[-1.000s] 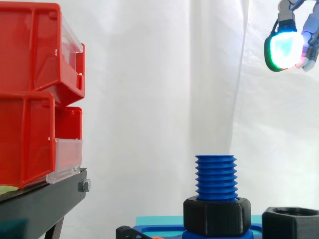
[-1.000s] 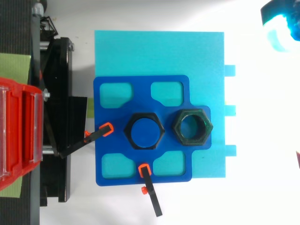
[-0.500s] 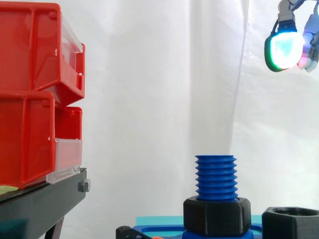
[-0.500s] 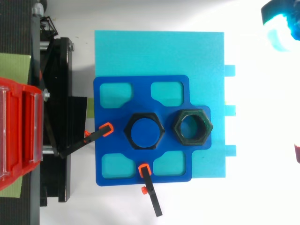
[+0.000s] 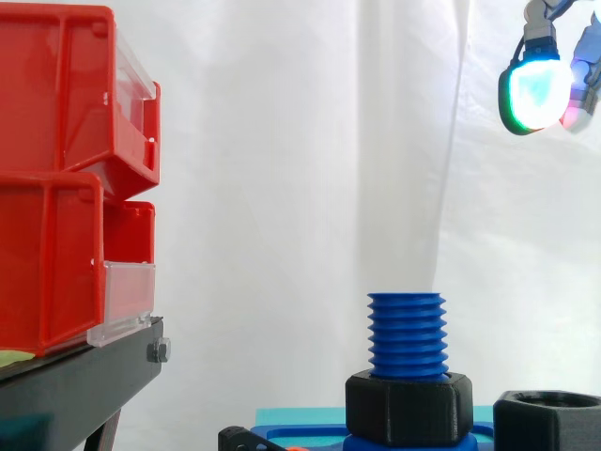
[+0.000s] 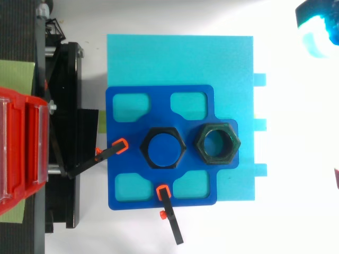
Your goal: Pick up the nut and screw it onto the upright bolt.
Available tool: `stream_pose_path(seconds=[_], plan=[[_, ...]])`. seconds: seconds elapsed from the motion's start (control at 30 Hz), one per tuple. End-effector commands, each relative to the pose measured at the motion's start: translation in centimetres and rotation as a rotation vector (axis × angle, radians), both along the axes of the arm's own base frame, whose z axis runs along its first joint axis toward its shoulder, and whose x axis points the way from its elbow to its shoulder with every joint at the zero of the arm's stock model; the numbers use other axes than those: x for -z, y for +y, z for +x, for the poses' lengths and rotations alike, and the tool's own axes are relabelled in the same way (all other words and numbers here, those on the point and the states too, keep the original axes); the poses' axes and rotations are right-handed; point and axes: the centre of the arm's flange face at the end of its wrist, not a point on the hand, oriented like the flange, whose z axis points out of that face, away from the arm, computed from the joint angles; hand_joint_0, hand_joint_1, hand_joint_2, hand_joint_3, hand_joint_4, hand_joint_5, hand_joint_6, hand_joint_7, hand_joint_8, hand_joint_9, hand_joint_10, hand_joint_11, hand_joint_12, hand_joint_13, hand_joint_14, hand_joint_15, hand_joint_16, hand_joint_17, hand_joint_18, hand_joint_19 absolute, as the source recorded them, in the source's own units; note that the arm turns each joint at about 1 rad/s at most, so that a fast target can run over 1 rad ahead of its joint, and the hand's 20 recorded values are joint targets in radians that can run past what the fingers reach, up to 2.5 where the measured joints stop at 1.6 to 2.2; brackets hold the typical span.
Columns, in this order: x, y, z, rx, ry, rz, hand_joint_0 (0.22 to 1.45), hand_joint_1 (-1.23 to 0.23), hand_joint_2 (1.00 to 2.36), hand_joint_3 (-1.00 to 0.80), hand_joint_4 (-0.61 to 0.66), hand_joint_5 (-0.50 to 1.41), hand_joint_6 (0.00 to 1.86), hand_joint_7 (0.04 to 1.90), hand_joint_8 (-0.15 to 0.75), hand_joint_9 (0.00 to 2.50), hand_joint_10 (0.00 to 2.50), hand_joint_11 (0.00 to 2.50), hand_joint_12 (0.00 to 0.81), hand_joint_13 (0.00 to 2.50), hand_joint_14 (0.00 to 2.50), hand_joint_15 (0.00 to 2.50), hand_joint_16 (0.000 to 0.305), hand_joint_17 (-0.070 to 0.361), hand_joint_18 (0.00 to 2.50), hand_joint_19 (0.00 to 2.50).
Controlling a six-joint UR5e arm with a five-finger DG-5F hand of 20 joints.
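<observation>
Hand (image 5: 535, 89), upper right, grasp state not discernible; ideally it descends centred over the dark hexagonal plastic nut (image 5: 549, 425) lying right of the upright blue threaded bolt (image 6: 162, 148).

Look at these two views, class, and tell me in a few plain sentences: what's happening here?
A robot hand hangs high up to the right of the work, touching nothing. The black nut lies flat on the blue plate, beside the upright blue bolt and apart from it. A black hexagonal collar sits round the bolt's base. The nut has not yet been picked up.
</observation>
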Motion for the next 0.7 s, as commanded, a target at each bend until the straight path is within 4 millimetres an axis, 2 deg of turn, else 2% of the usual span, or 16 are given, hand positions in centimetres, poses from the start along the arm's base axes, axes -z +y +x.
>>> stream_pose_path(seconds=[0.0,0.2,0.33,0.67], plan=[[0.0,0.0,0.0,0.0,0.0,0.0,0.51,-0.28,1.0,-0.45,0.25,-0.18,0.5,0.87,0.323,0.84,0.01,0.17,0.384,0.7,0.0,0.1,0.054,0.122,0.73,0.26],[0.15,0.01,0.04,0.0,0.003,-0.001,0.51,-0.34,1.0,-0.45,0.24,-0.18,0.5,0.86,0.318,0.79,0.0,0.12,0.382,0.57,0.0,0.03,0.053,0.119,0.56,0.23],[0.0,0.0,0.0,0.0,0.0,0.0,0.5,-0.38,1.0,-0.46,0.21,-0.2,0.5,0.84,0.307,0.67,0.0,0.05,0.38,0.49,0.0,0.0,0.052,0.117,0.48,0.16],[0.09,0.01,0.05,0.0,0.001,0.0,0.49,-0.41,1.0,-0.46,0.21,-0.21,0.5,0.82,0.293,0.61,0.0,0.03,0.374,0.44,0.0,0.0,0.051,0.115,0.42,0.12]])
